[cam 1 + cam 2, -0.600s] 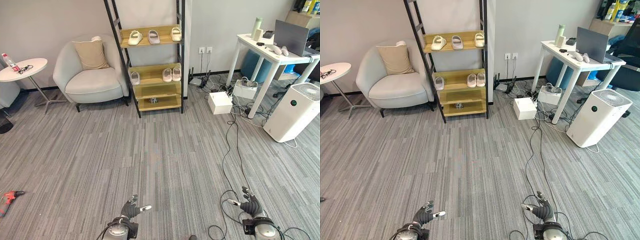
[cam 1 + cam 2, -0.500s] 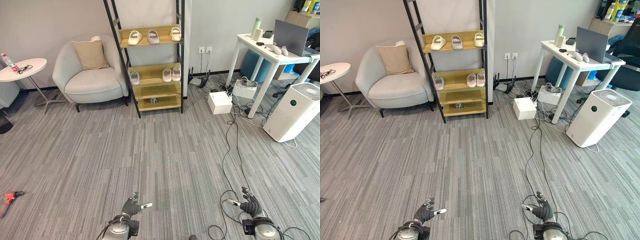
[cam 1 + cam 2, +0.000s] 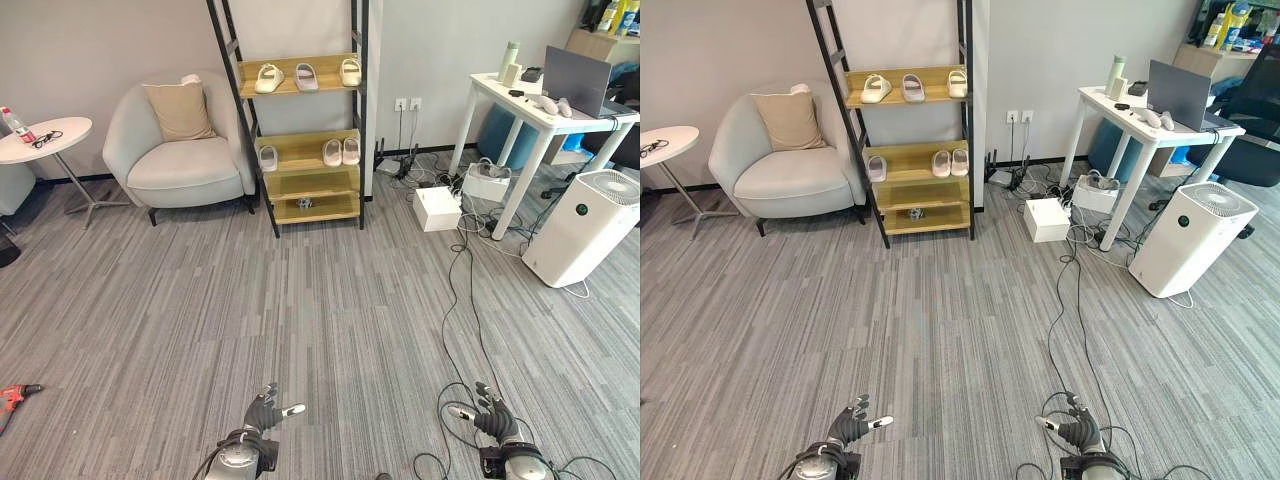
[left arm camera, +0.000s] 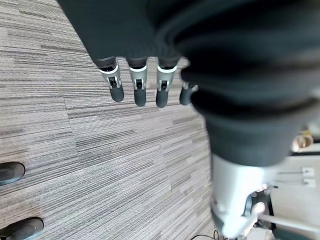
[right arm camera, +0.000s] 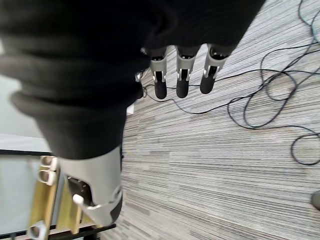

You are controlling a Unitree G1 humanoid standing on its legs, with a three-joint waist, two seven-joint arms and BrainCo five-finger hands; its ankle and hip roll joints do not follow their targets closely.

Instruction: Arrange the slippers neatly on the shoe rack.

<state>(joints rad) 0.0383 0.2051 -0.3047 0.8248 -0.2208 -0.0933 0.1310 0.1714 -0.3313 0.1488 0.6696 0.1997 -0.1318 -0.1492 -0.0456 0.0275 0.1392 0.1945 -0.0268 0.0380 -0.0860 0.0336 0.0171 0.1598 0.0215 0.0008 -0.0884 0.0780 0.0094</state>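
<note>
A: Slippers? Where?
B: All on the shoe rack [image 3: 300, 130] against the back wall. Top shelf has three pale slippers [image 3: 306, 75] in a row. The next shelf down has one slipper [image 3: 268, 157] at its left end and a pair [image 3: 341, 151] side by side toward the right.
A: Lower shelves?
B: One small dark item [image 3: 305, 203] on the bottom shelf, too small to identify.
A: Hands?
B: Left hand [image 3: 264, 412] low over the carpet, fingers straight and spread, holding nothing. Right hand [image 3: 492, 418] the same, loose and empty, over the cables [image 3: 462, 300] on the floor.
A: Surroundings?
B: Grey armchair [image 3: 180, 150] with a tan cushion [image 3: 182, 109] just left of the rack, round side table [image 3: 45, 140] further left. White bench [image 3: 540, 115] with a laptop [image 3: 577, 77] on the right, air purifier [image 3: 586, 225] in front of it, white box [image 3: 437, 207] on the floor near the rack. Red drill [image 3: 14, 395] at the left edge.
</note>
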